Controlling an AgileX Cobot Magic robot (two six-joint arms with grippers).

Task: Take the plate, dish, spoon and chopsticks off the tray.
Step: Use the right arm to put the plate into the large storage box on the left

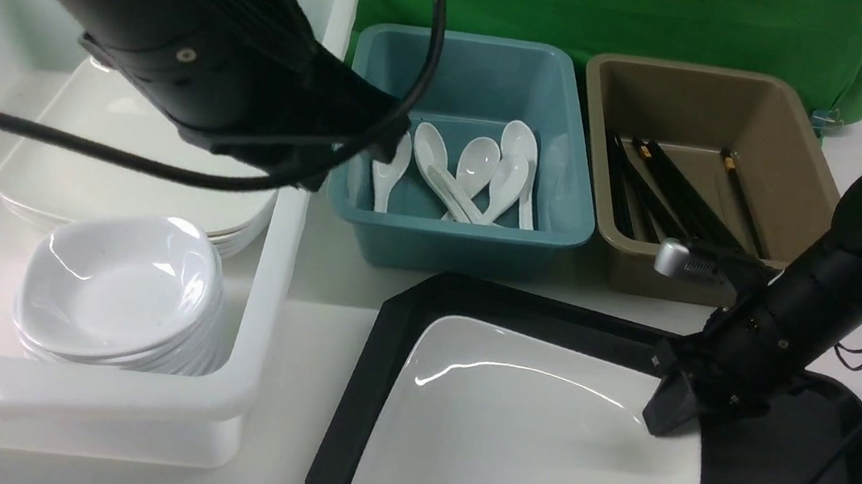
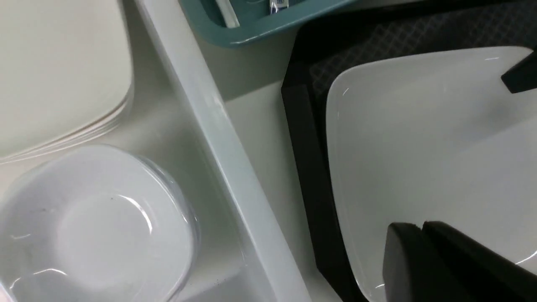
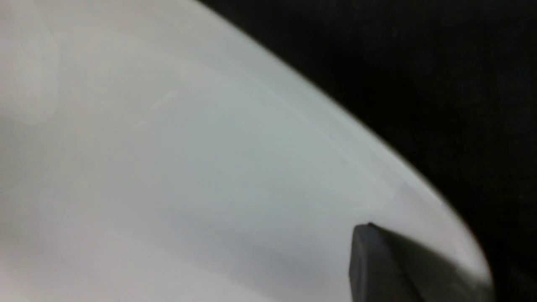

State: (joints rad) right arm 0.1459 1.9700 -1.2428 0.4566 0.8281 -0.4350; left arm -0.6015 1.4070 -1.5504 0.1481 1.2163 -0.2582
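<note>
The large white plate (image 1: 522, 439) lies on the black tray (image 1: 389, 326) and fills most of it. My right gripper (image 1: 662, 419) sits at the plate's far right corner. One finger (image 3: 377, 264) rests on top of the plate (image 3: 168, 167) just inside its rim, and the other finger is hidden. My left gripper (image 2: 421, 228) hangs high above the white tub's right edge, shut with nothing in it. Small white dishes (image 1: 117, 287) are stacked in the white tub. Spoons (image 1: 472, 169) lie in the teal tub, chopsticks (image 1: 672, 192) in the brown tub.
The white tub (image 1: 273, 273) stands left of the tray and also holds a stack of large plates (image 1: 124, 158). The teal tub (image 1: 456, 237) and brown tub (image 1: 798, 154) stand behind the tray. A green cloth hangs at the back.
</note>
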